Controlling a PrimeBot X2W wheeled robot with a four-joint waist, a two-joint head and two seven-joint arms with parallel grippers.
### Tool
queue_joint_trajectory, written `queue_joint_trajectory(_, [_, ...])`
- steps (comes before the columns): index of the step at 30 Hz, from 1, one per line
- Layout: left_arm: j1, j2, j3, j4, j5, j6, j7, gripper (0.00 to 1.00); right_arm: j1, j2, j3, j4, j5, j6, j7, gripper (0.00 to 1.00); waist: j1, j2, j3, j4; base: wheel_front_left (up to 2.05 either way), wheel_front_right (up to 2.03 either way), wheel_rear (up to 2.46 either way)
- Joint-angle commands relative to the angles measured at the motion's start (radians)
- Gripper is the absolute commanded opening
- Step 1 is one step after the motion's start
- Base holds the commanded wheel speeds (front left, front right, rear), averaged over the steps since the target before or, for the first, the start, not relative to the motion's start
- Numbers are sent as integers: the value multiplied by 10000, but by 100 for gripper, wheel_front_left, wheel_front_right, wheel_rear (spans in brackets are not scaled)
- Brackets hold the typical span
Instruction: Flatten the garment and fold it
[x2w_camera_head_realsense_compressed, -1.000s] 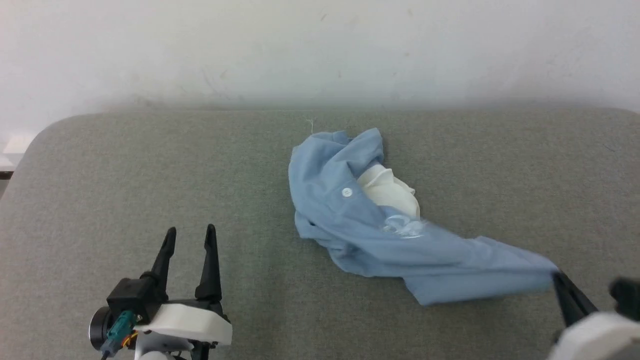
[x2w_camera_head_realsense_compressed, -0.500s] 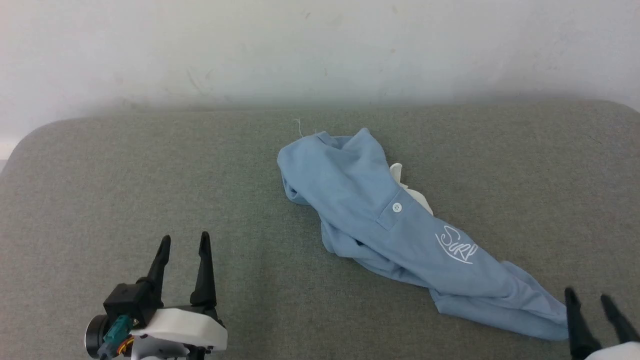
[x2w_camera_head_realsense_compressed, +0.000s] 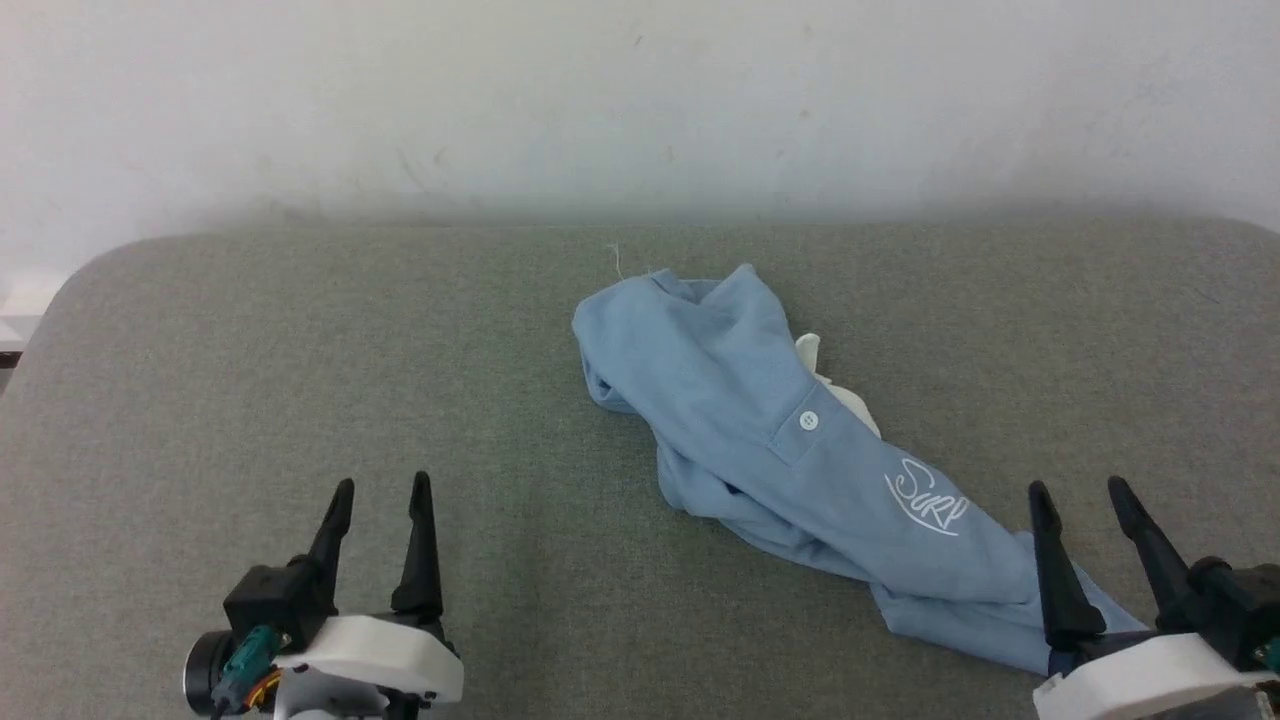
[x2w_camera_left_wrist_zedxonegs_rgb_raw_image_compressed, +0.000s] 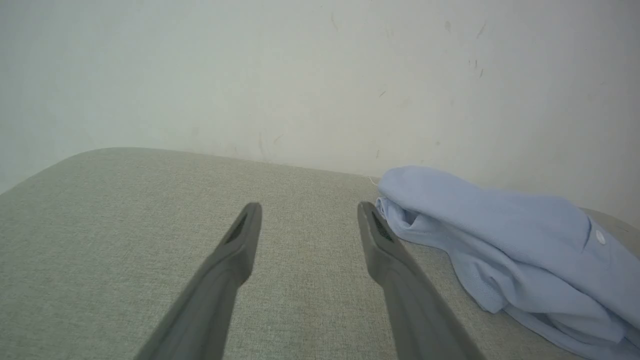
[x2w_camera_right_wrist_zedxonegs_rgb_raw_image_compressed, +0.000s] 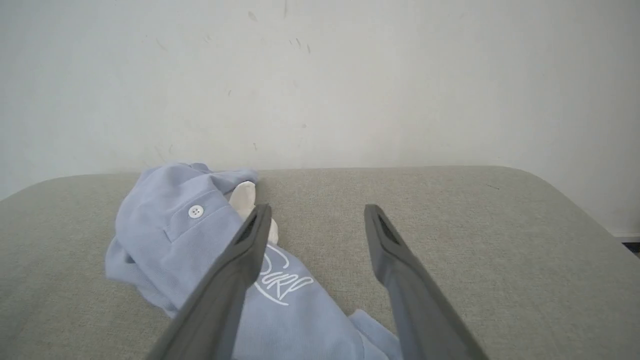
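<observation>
Garment (x2w_camera_head_realsense_compressed: 740, 400) — crumpled light-blue diagonal strip, white logo (x2w_camera_head_realsense_compressed: 925, 497) up; left tool (x2w_camera_head_realsense_compressed: 382, 482) and right tool (x2w_camera_head_realsense_compressed: 1078, 485) both spread.

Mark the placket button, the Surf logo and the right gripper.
placket button (x2w_camera_head_realsense_compressed: 808, 421), head view, centre of the white button.
Surf logo (x2w_camera_head_realsense_compressed: 925, 505), head view, middle of the white lettering.
right gripper (x2w_camera_head_realsense_compressed: 1079, 489), head view, midway between its open fingertips.

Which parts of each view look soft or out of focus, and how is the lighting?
Head view: flat, even light, faint shadows, logo crisp on the polo shirt. Left wrist view: left gripper soft up close. Right wrist view: right gripper equally soft, button sharper.
</observation>
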Motion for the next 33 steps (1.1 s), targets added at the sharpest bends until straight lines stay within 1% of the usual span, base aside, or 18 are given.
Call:
queue_joint_trajectory(1, [-301, 14, -49, 55, 14, -47, 8, 100, -87, 15, 102, -153, -127, 52, 33, 100, 0, 0, 57, 28, 0, 0, 0])
queue_joint_trajectory(5, [-1203, -28, -335, 255, -74, -205, 212, 100, -76, 16, 567, -484, -174, 52, 165, 100, 0, 0, 374, -27, 0, 0, 0])
queue_joint_trajectory(10, [-3128, -103, -1065, 892, -155, -552, 903, 100, -264, 16, 881, -612, -229, 52, 311, 100, 0, 0, 799, -226, 0, 0, 0])
queue_joint_trajectory(16, [-5440, -84, -2025, 2505, -148, -937, 2486, 100, -687, 16, 1090, -601, -215, 52, 366, 100, 0, 0, 1376, -665, 0, 0, 0])
queue_joint_trajectory(22, [-7002, 169, -3079, 4509, -169, -1099, 4245, 100, -885, 16, 1208, -405, -31, 52, 294, 100, 0, 0, 1769, -1008, 0, 0, 0])
queue_joint_trajectory(28, [-7989, 396, -4189, 6429, -468, -1123, 5819, 100, -1126, 16, 1422, -174, 135, 52, 190, 100, 0, 0, 2022, -1303, 0, 0, 0])
queue_joint_trajectory(33, [-8120, 440, -5530, 7426, -1314, -1125, 7142, 100, -1201, 16, 1453, -76, 155, 52, 118, 100, 0, 0, 2054, -1454, 0, 0, 0])
